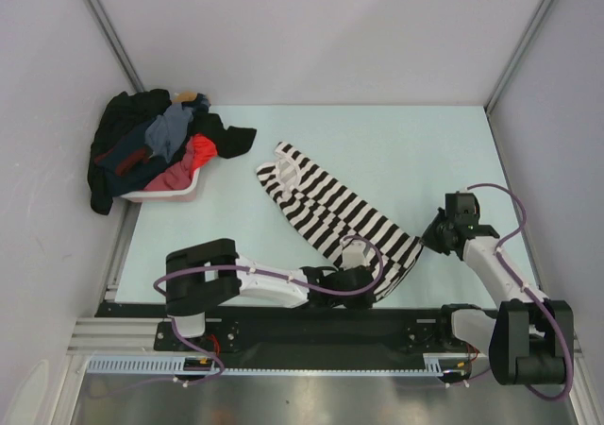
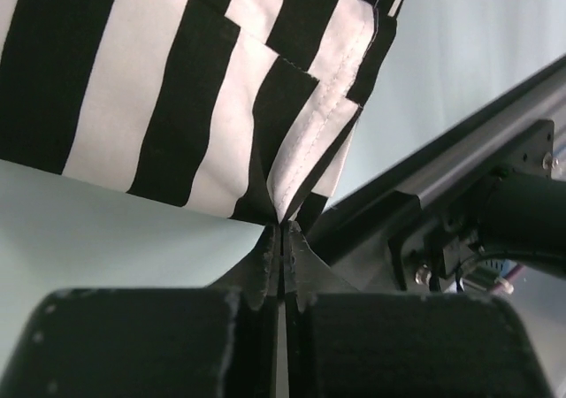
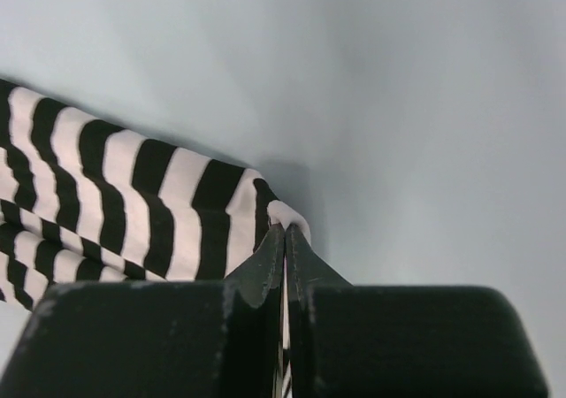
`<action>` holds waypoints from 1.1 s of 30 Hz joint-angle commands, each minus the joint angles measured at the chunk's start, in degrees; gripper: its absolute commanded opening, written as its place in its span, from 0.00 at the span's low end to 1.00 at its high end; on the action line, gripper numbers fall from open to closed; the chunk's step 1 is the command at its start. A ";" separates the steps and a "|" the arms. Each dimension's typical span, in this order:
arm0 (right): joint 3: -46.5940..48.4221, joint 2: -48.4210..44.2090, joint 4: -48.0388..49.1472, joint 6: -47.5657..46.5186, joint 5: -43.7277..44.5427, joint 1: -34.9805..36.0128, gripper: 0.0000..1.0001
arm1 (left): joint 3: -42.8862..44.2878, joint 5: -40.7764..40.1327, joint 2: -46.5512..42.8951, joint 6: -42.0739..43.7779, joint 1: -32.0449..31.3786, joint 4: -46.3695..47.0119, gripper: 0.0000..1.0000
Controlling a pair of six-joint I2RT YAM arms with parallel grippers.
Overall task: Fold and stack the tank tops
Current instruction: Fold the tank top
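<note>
The black-and-white striped tank top [image 1: 330,208] lies stretched diagonally across the pale table, straps toward the far left, hem near the front. My left gripper [image 1: 366,280] is shut on the hem's near corner, where the cloth bunches at its tips in the left wrist view [image 2: 281,224]. My right gripper [image 1: 427,241] is shut on the hem's right corner, a fold of striped cloth [image 3: 177,212] pinched at its tips [image 3: 285,227]. The navy jersey [image 1: 127,156] lies in the heap of clothes at the far left; its "23" is hidden.
A pale pink basket [image 1: 170,191] at the far left holds a heap of dark, blue and red clothes, some spilling over its rim. A black rail [image 1: 311,326] runs along the near edge by the arm bases. Walls close in the table on both sides.
</note>
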 commanded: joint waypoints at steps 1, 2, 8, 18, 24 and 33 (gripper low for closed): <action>2.44 -3.44 -2.01 -0.41 0.60 -0.18 0.00 | 1.44 1.01 -2.09 -1.43 -1.77 -0.73 0.00; 3.23 -3.72 -2.97 -0.24 0.68 -0.18 0.00 | 1.09 1.19 -2.53 -1.78 -1.95 -0.73 0.00; 6.39 -4.07 -4.91 -0.59 0.51 0.16 0.00 | -4.35 4.52 -8.59 -3.36 0.07 2.16 0.00; 17.73 3.48 -5.53 0.47 1.29 9.82 0.00 | -9.81 8.30 -21.59 0.76 9.81 0.59 0.00; 24.23 11.30 -3.07 2.05 1.56 13.08 0.00 | -12.98 10.50 -27.93 4.09 16.76 -2.39 0.00; 35.13 22.98 -2.19 3.72 1.74 18.36 0.00 | -14.47 12.00 -33.91 8.49 25.46 -7.14 0.00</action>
